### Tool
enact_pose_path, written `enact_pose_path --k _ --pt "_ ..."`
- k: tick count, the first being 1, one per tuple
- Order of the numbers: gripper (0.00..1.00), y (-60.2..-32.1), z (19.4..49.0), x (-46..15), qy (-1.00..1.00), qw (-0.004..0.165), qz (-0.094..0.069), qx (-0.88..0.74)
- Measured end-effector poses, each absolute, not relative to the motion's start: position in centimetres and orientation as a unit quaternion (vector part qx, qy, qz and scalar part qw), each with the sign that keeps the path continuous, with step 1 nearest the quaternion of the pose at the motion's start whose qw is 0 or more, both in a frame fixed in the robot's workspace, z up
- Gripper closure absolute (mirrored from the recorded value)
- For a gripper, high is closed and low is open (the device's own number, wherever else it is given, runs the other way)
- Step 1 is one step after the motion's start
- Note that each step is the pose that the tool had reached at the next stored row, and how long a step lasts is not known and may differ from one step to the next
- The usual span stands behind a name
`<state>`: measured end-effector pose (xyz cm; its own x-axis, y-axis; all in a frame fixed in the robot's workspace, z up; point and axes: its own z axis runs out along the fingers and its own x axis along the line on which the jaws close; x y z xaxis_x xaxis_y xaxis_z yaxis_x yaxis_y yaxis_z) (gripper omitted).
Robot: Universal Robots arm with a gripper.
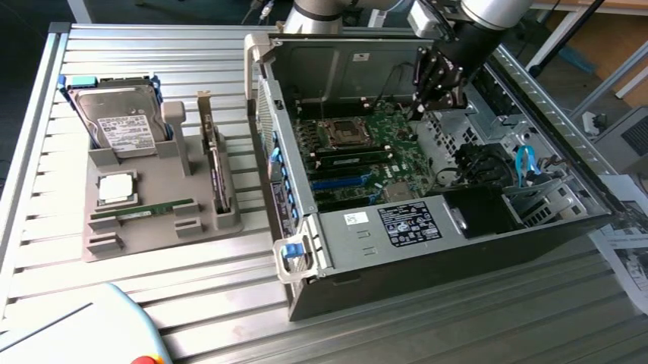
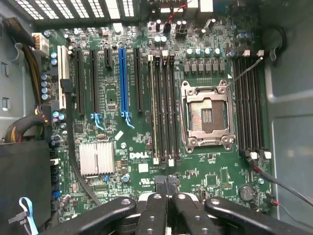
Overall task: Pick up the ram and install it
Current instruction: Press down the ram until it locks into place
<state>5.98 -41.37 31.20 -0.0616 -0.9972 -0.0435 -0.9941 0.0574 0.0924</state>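
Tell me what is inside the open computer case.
Inside the computer case lies a green motherboard with an empty CPU socket, memory slots, a blue expansion slot and a silver heatsink. The gripper hangs above it, jaws shut, covering the board's near edge.

I see my gripper [image 1: 442,95] closed, hanging inside the open case [image 1: 303,250] above the motherboard [image 2: 146,147]. Case walls fence it on all sides, and the drive cage [image 1: 496,171] with its cables crowds the exterior view's right. The tray [image 1: 152,235] outside stands open from above.
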Motion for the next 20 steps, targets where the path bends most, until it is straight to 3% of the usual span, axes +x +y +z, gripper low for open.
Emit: enact_pose_path --k 20 --pt "0.89 -41.38 30.48 5.98 -0.827 0.013 -0.044 0.560"
